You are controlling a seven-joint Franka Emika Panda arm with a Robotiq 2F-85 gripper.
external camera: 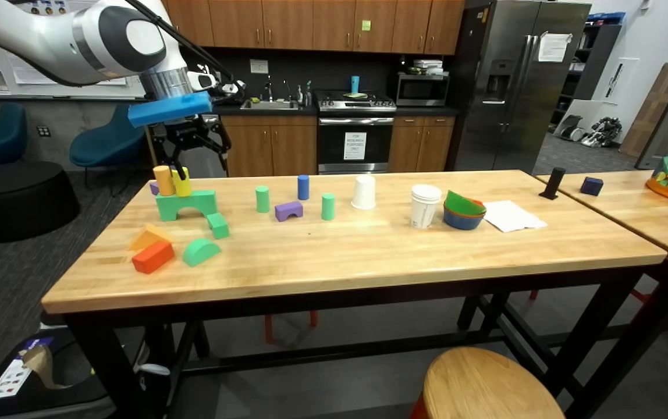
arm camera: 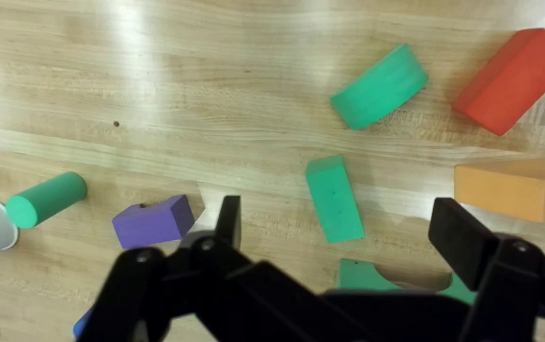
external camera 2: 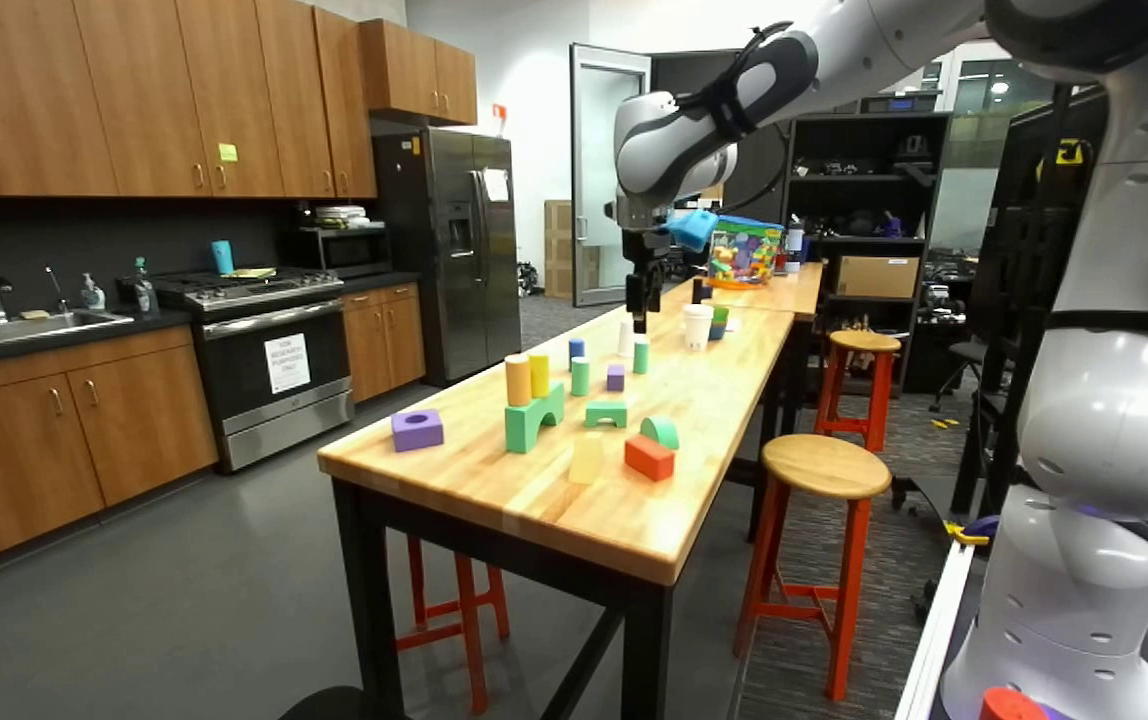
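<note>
My gripper (external camera: 202,167) is open and empty, above the table; it also shows in the wrist view (arm camera: 336,206). In the wrist view a small green bridge block (arm camera: 335,202) lies below, between the fingertips. It also shows in both exterior views (external camera: 218,226) (external camera 2: 606,413). A larger green arch (external camera: 187,203) stands beside it, partly hidden by the gripper in the wrist view (arm camera: 360,275). An orange cylinder (external camera: 163,180) and a yellow cylinder (external camera: 182,183) stand upright on the arch. An orange wedge (arm camera: 500,190), a red block (arm camera: 514,80) and a green half-round (arm camera: 379,86) lie nearby.
A purple arch (external camera: 288,210), green cylinders (external camera: 262,199) (external camera: 327,206) and a blue cylinder (external camera: 303,187) stand mid-table. White cups (external camera: 363,192) (external camera: 425,206), stacked bowls (external camera: 463,220) and paper (external camera: 513,216) are farther along. A purple holed block (external camera 2: 417,430) sits near an edge.
</note>
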